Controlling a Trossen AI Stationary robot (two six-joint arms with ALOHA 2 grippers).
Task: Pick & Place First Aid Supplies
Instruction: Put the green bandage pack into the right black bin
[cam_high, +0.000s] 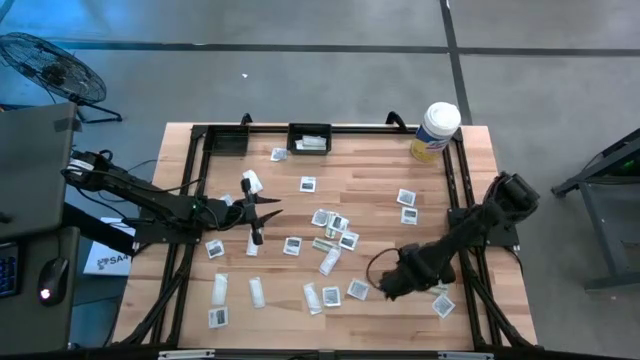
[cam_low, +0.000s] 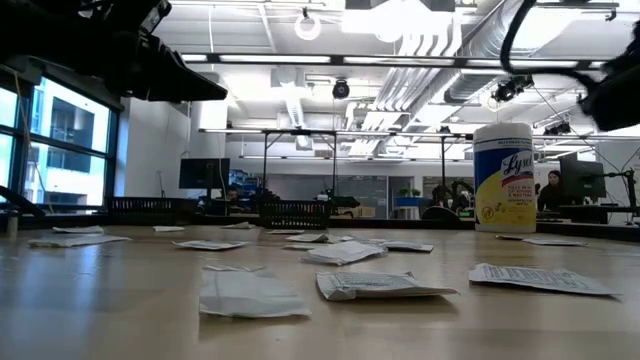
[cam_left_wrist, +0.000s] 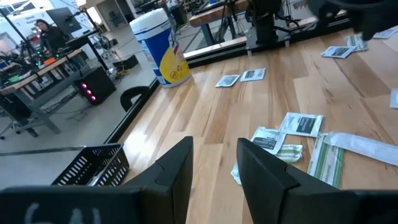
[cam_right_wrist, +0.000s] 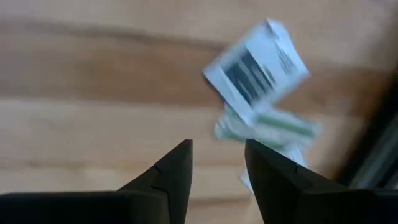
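Many small flat first aid packets lie scattered on the wooden table (cam_high: 370, 210): white squares with dark centres (cam_high: 308, 184), narrow white strips (cam_high: 256, 291), and a cluster near the middle (cam_high: 333, 226). My left gripper (cam_high: 262, 215) hovers open over the table's left-middle; its wrist view shows empty fingers (cam_left_wrist: 214, 155) with a cluster of packets (cam_left_wrist: 292, 132) beyond them. My right gripper (cam_high: 390, 283) is open near the right front. In its wrist view (cam_right_wrist: 217, 158) a blurred square packet (cam_right_wrist: 255, 68) and a green-striped strip (cam_right_wrist: 267, 127) lie past the fingertips.
A black mesh basket (cam_high: 309, 137) at the far edge holds a few packets. The large white tub with yellow label (cam_high: 436, 131) stands at the far right corner. A black frame (cam_high: 455, 190) runs around the table's edges. Packets lie across the low view's foreground (cam_low: 375, 286).
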